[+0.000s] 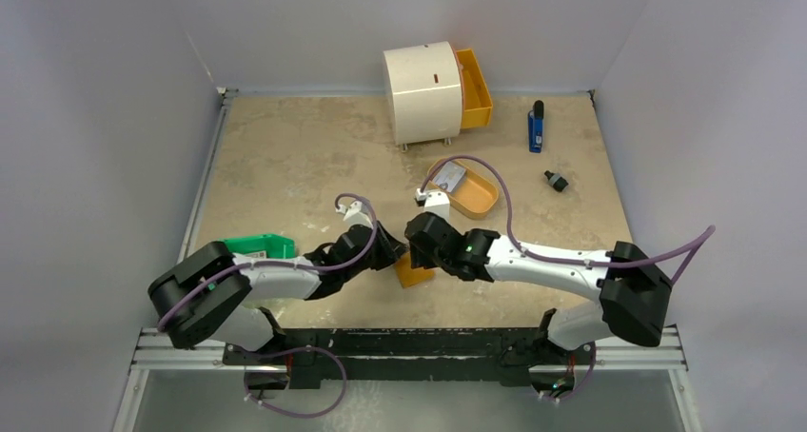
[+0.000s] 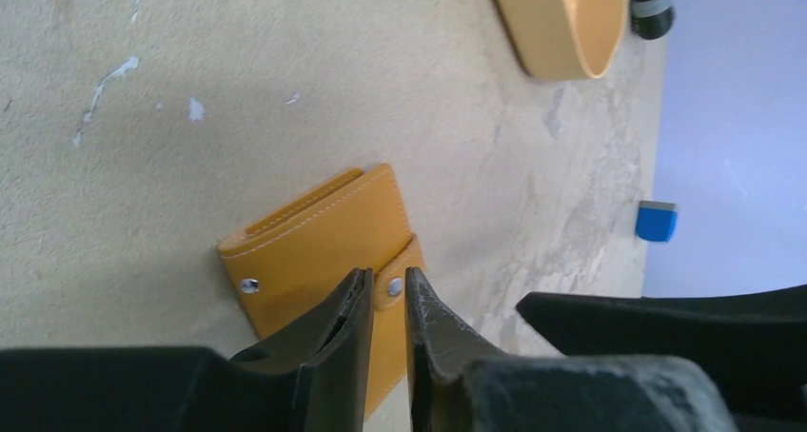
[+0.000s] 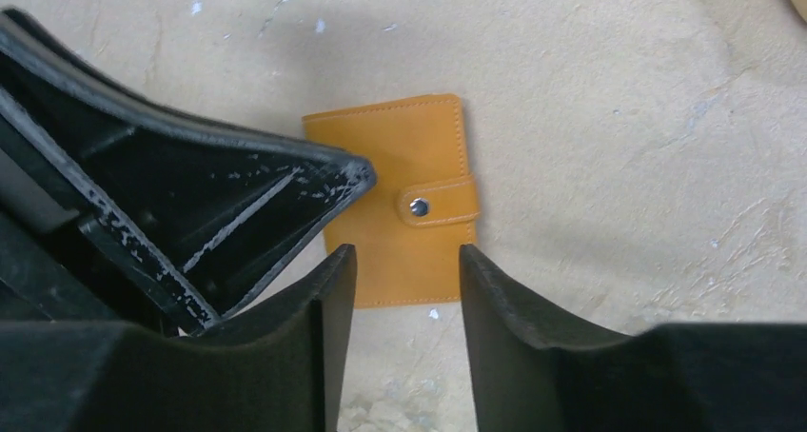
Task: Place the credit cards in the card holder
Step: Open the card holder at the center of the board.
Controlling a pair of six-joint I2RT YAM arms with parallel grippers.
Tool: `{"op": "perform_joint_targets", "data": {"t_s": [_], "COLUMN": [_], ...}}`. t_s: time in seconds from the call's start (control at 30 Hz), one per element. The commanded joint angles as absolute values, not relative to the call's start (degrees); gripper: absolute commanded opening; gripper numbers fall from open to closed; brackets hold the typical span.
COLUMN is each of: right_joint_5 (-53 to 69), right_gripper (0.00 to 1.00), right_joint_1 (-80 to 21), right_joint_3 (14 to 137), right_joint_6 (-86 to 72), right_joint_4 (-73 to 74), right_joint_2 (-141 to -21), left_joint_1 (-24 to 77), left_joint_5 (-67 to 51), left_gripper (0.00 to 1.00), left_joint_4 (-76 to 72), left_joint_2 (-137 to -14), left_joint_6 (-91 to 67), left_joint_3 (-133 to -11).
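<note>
From above: mottled beige table (image 1: 285, 156), pale grey walls (image 1: 114, 118); credit cards (image 1: 449, 176) in the orange tray (image 1: 481, 206), card holder (image 1: 416, 274) nearer the front; left wrist: left gripper (image 2: 385, 291) almost closed over its strap (image 2: 402, 261), whether pinching I cannot tell; right wrist: right gripper (image 3: 407, 261) spread over the holder.

Card holder (image 1: 416, 276) mostly hidden (top view), tray (image 2: 538, 23) cropped

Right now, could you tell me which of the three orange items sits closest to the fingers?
The flat snap-strap wallet, lying closed by the left fingers and right fingers; the oval tray and the open drawer lie farther back.
</note>
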State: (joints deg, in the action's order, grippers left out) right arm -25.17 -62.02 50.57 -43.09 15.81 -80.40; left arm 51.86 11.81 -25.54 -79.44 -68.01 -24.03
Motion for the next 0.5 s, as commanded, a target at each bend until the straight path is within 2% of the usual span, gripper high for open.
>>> {"op": "perform_joint_targets", "data": {"t_s": [0.0, 0.3, 0.47], "right_joint_5": [-20.8, -16.5, -17.0], "right_gripper": [0.45, 0.43, 0.43], "right_joint_1": [-59.4, -58.2, -58.1], "right_joint_3": [48.7, 49.0, 51.1], "right_joint_6": [-41.6, -39.3, -38.4], "right_joint_4": [12.3, 10.2, 12.1], "right_joint_2": [-79.4, -82.8, -86.3], "left_joint_1": [51.9, 51.9, 51.9], "left_joint_5": [10.7, 11.2, 11.9], "left_gripper": [0.16, 0.04, 0.00], "left_joint_4": [-30.7, -31.8, -31.5], "left_joint_2": [-83.5, -89.0, -89.9], "left_joint_6": [-69.1, -70.7, -71.3], "left_joint_3": [-25.7, -25.6, -24.7]}}
